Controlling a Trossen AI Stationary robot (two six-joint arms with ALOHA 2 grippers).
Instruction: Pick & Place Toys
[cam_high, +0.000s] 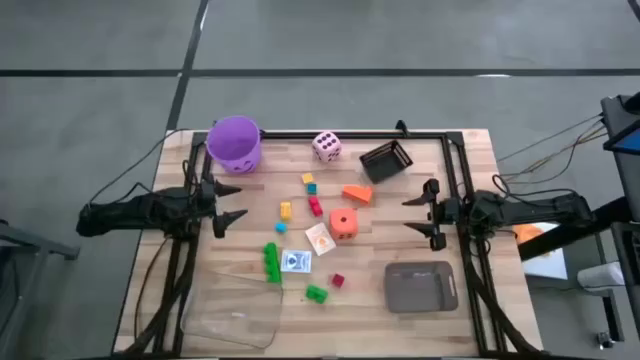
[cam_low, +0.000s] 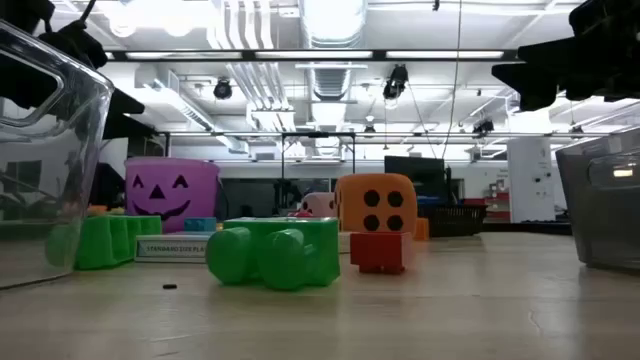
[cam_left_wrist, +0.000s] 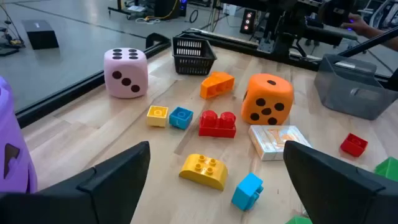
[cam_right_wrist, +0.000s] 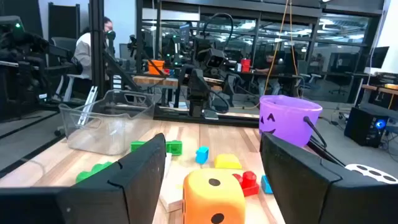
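Left hand at table's left edge, just below purple bucket, fingers spread, gripping nothing. Right hand at right side of table, above grey tray, fingers also spread, empty. Both clear of the toys.

Toys scattered mid-table between the two hands:
- pink die near far edge, right of bucket, beside black basket
- orange wedge brick below basket
- orange die centre, touching card pack at its lower left
- second card pack just below-left, next to long green brick
- red brick, yellow brick, small blue brick left of orange die
- small yellow and blue pieces above the red brick, touching each other
- small red brick and small green brick toward near edge

Clear plastic bin at near-left corner, appears empty. Tray at near-right, nothing visible inside.

Right wrist view: person seated at a desk in the room beyond the table.
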